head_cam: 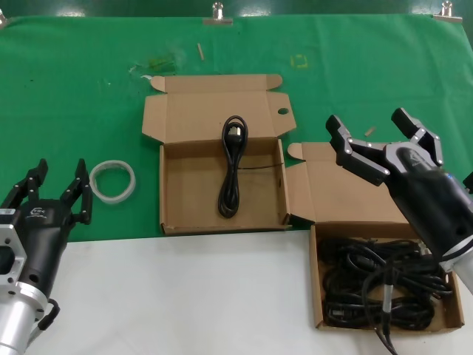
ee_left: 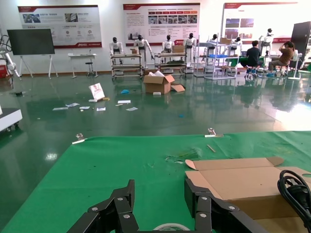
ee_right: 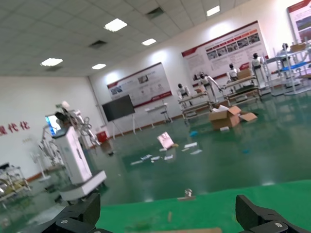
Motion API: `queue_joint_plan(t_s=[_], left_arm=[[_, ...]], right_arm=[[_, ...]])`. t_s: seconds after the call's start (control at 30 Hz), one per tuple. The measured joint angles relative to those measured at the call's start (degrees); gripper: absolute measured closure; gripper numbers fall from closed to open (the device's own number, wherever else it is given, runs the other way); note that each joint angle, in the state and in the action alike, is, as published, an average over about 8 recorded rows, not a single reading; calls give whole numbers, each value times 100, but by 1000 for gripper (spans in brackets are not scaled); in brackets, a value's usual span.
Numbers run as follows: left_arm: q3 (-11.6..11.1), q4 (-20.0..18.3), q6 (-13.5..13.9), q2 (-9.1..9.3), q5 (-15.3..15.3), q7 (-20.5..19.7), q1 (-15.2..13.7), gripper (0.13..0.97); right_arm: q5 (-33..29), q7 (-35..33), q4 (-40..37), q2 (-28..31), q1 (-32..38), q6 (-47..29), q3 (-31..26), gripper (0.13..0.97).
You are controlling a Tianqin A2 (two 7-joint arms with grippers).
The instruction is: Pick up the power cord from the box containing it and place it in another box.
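Note:
The power cord (head_cam: pixel 231 171), a thin black folded bundle, lies front to back in the middle box (head_cam: pixel 171 194), plug end toward the lid. That box's lid (head_cam: pixel 214 111) lies open at the back, with splayed side flaps and a round hole (head_cam: pixel 283 112). The other box (head_cam: pixel 316 281) stands at the right front and holds a tangle of black cables (head_cam: pixel 384 285). My right gripper (head_cam: pixel 368 124) is open above its lid (head_cam: pixel 340 196), holding nothing. My left gripper (head_cam: pixel 60 176) is open and empty at the left. In the left wrist view the cord (ee_left: pixel 294 191) shows beyond the open left gripper (ee_left: pixel 158 196).
A white tape ring (head_cam: pixel 113 180) lies on the green cloth (head_cam: pixel 89 96) between my left gripper and the middle box. A white table strip (head_cam: pixel 185 296) runs along the front. Metal clips (head_cam: pixel 217 13) hold the cloth at the back edge.

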Motion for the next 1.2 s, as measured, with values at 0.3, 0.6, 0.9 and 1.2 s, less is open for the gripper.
queue_joint_plan(t_s=[0.3, 0.6, 0.9, 1.2], left_arm=[[0, 0, 0, 0, 0, 0, 0, 679], [0, 0, 0, 0, -1, 1, 0, 632], [0, 0, 0, 0, -1, 1, 0, 512], [0, 0, 0, 0, -1, 3, 0, 351]], right_arm=[[-422, 62, 44, -7, -81, 428, -52, 129], [-846, 123, 89, -14, -162, 855, -103, 129], [-1271, 186, 133, -20, -243, 1288, -155, 129], [-1692, 246, 177, -27, -323, 1713, -206, 129]])
